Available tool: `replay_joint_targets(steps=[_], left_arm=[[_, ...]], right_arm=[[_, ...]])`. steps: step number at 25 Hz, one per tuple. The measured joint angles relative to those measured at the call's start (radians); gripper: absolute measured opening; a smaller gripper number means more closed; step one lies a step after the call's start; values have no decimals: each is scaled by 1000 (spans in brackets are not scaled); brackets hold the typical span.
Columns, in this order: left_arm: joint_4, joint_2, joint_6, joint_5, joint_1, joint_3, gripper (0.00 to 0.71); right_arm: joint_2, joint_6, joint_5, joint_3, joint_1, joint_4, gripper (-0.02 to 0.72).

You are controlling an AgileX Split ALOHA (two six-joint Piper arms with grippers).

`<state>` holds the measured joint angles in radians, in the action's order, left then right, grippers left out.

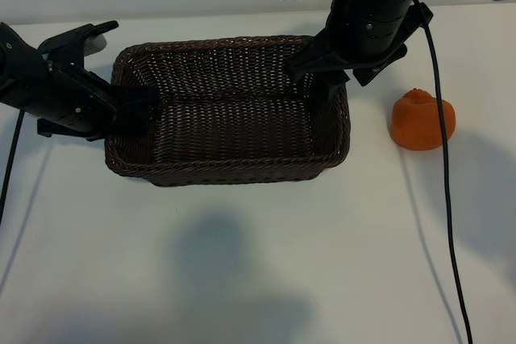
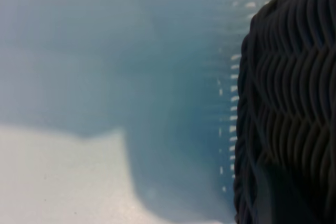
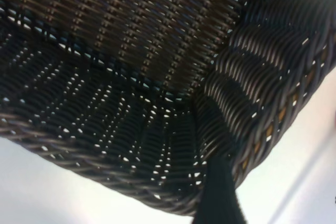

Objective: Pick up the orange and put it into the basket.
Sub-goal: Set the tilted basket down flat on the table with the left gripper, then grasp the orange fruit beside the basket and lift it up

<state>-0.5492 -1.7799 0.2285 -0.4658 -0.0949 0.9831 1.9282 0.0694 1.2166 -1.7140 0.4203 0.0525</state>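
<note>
- Counter (image 1: 266, 263): white, plain surface carrying everything listed here.
- Basket (image 1: 230, 168): dark-brown woven wicker, rectangular with rounded corners, sloped sides and a braided rim; stands in the middle of the counter toward its far edge; nothing lies inside it. Its weave also fills the left wrist view (image 2: 294, 103) along one side and most of the right wrist view (image 3: 131, 77).
- Orange (image 1: 422, 119): small, matte, bright orange, puckered top; sits on the counter near the right edge, beside the basket's right end, clear of the rim, untouched by either hand.
- Left hand (image 1: 133, 110): at the basket's left end wall, fingers narrowly apart with that wall between them, one finger reaching inside; whether it actually pinches the wicker cannot be told.
- Right hand (image 1: 337, 94): pointing steeply down at the basket's far right corner, fingers spread wide, straddling the rim; one dark finger (image 3: 218, 192) shows against the corner weave; holds nothing.
- Cable (image 1: 446, 199): black, hangs from the right arm down across the counter, passing in front of the orange.
</note>
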Motion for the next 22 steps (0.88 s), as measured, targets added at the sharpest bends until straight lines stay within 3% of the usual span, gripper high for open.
replay_joint_targets(steps=[7, 16, 18, 22], left_arm=[[-1, 0, 0, -7, 0, 0, 173], [-25, 0, -2, -24, 0, 2, 582], [-25, 0, 1, -39, 0, 2, 620], [-25, 7, 1, -62, 0, 2, 629]], right_arm=[[0, 0, 0, 0, 0, 0, 500], [0, 0, 0, 0, 0, 0, 500], [0, 0, 0, 0, 0, 0, 500], [0, 0, 0, 0, 0, 0, 500]])
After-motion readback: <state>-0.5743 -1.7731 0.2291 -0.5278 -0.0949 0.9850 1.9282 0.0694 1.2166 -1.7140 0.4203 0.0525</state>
